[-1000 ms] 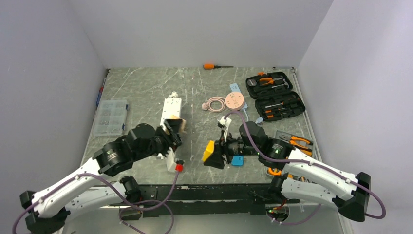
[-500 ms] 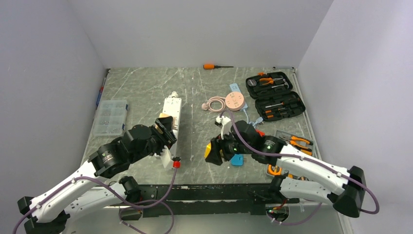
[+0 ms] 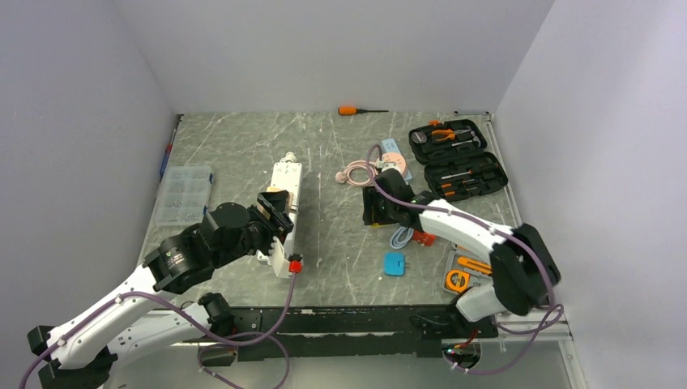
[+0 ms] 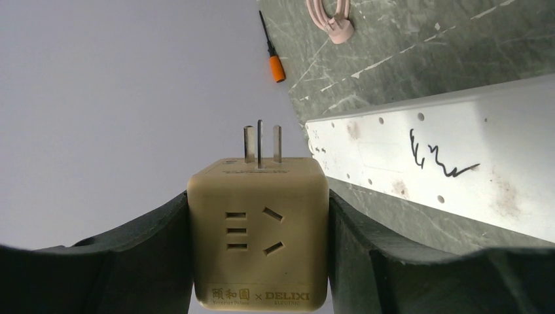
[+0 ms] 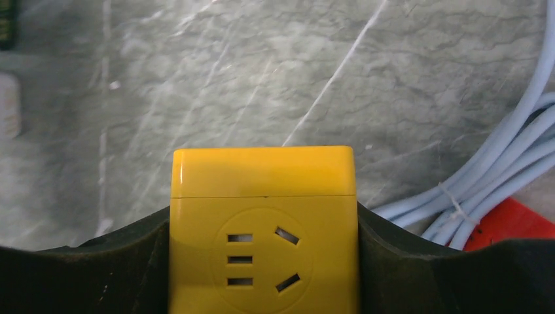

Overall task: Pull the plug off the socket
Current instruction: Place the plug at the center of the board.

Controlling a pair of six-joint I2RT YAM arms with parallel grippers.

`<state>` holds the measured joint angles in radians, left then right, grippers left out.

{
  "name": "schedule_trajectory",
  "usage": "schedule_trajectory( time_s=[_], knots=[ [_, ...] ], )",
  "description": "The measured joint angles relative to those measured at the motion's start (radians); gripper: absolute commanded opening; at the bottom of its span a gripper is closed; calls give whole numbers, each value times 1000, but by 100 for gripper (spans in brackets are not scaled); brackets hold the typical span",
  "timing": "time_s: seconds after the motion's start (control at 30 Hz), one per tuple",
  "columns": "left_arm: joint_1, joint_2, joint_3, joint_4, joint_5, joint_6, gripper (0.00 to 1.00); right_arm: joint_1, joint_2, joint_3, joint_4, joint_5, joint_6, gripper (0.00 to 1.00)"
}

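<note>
My left gripper (image 3: 275,209) is shut on a tan cube plug (image 4: 258,235). Its three prongs (image 4: 260,140) point out into free air, clear of the socket. The socket, a long white power strip (image 3: 288,177), lies just right of the gripper. In the left wrist view its plain white face (image 4: 451,163) shows. My right gripper (image 3: 375,212) is shut on a yellow cube plug (image 5: 262,229) low over the table.
A light blue cable (image 5: 497,163) and a red part (image 5: 517,222) lie right of the right gripper. A blue plug (image 3: 394,263) lies nearer the front. An open tool case (image 3: 458,158), a pink disc (image 3: 394,156) with pink cable (image 3: 356,173), a clear organizer box (image 3: 185,194) and an orange screwdriver (image 3: 348,110) also lie on the table.
My right arm has swung from the front middle toward the back right, carrying the yellow cube to beside the light blue cable. My left gripper has shifted slightly left with the tan cube.
</note>
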<state>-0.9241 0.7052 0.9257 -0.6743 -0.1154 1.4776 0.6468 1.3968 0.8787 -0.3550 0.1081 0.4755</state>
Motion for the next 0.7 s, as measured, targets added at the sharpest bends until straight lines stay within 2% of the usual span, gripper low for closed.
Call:
schedule_trajectory(
  time_s=[0.17,0.33,0.47,0.5,0.6,0.7],
  knots=[
    [0,9,8,-8,23,-28,0,-1,165,42,47,119,-1,0],
    [0,17,8,-21,32,-34,0,-15,270,81,81,194,-5,10],
    [0,19,8,-27,34,-36,0,-31,340,107,109,235,-4,34],
    [-1,20,8,-27,36,-37,0,-33,352,109,114,241,-4,44],
    [-5,26,8,-27,40,-47,0,-40,377,121,138,254,0,83],
    [-14,40,8,-27,43,-51,0,-42,389,126,162,253,5,98]
  ],
)
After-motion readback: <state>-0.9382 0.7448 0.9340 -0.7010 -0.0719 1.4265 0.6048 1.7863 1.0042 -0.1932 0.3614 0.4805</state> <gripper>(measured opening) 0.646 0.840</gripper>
